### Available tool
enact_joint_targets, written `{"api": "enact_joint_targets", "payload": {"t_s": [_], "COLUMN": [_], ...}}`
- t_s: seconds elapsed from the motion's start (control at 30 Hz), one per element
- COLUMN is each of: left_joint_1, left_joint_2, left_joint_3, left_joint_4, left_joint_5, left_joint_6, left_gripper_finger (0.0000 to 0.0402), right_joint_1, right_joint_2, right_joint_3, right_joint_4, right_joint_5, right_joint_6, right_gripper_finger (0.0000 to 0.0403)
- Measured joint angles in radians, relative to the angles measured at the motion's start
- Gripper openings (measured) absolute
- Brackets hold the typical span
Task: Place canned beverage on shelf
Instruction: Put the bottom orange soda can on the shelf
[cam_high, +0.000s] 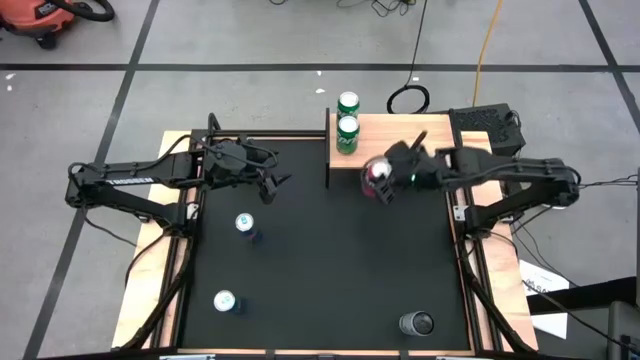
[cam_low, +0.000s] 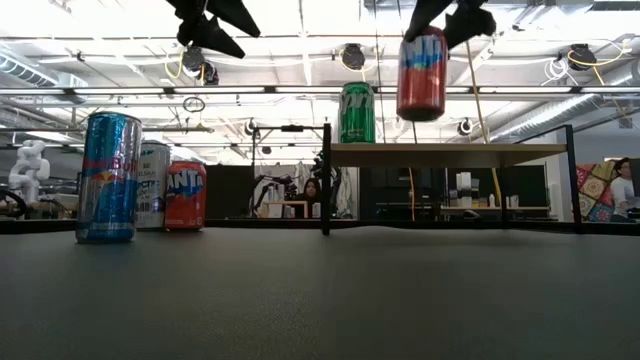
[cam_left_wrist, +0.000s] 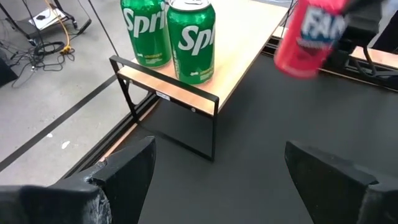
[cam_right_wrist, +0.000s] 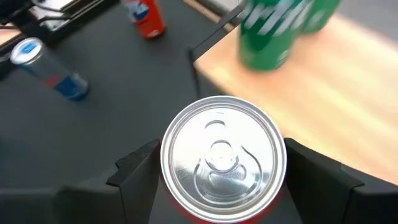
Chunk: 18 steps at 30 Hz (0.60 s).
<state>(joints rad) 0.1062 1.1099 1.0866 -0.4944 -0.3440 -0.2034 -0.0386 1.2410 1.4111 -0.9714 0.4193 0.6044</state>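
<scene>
The shelf (cam_high: 410, 140), a light-brown board on thin black posts, stands at the mat's far right. Two green Sprite cans (cam_high: 347, 133) stand upright on its left end. My right gripper (cam_high: 380, 180) is shut on a red soda can (cam_low: 422, 72), which hangs in the air above the shelf's near left edge (cam_low: 400, 153). The can's silver top (cam_right_wrist: 222, 158) shows in the right wrist view. My left gripper (cam_high: 275, 183) is open and empty, high above the mat's far left part; its fingers (cam_left_wrist: 124, 174) show wide apart. My right gripper pinches the red can by its upper side wall (cam_right_wrist: 163, 163), just under the rim, one finger (cam_right_wrist: 134, 171) on each side. The fingers come from above, pointing down. The can hangs about upright below them, clear of the shelf and the mat.
A blue-and-silver can (cam_high: 244, 223), a second can (cam_high: 224, 301) and a dark can (cam_high: 416, 323) stand on the black mat (cam_high: 330, 260). In the low view a red can (cam_low: 185, 195) and a white can (cam_low: 152, 185) stand behind the blue one (cam_low: 108, 177). The shelf's right part is bare.
</scene>
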Motion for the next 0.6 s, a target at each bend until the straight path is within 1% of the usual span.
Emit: {"api": "enact_joint_targets", "payload": {"t_s": [0.17, 0.27, 0.43, 0.6], "left_joint_1": [0.038, 0.073, 0.127, 0.149], "left_joint_2": [0.000, 0.001, 0.001, 0.001], "left_joint_3": [0.000, 0.000, 0.000, 0.000], "left_joint_4": [0.020, 0.020, 0.025, 0.024], "left_joint_5": [-0.012, -0.028, -0.035, -0.036], "left_joint_6": [-0.009, -0.067, -0.081, -0.120], "left_gripper_finger": [0.0349, 0.0349, 0.0349, 0.0349], "right_joint_1": [-0.131, -0.239, -0.401, -0.540], "right_joint_2": [-0.002, 0.002, 0.024, 0.048], "right_joint_3": [0.062, 0.062, 0.062, 0.062], "right_joint_4": [-0.009, -0.024, -0.015, 0.033], "right_joint_5": [-0.006, -0.079, -0.183, -0.290], "right_joint_6": [-0.171, -0.271, -0.425, -0.551], "right_gripper_finger": [0.0280, 0.0280, 0.0280, 0.0280]}}
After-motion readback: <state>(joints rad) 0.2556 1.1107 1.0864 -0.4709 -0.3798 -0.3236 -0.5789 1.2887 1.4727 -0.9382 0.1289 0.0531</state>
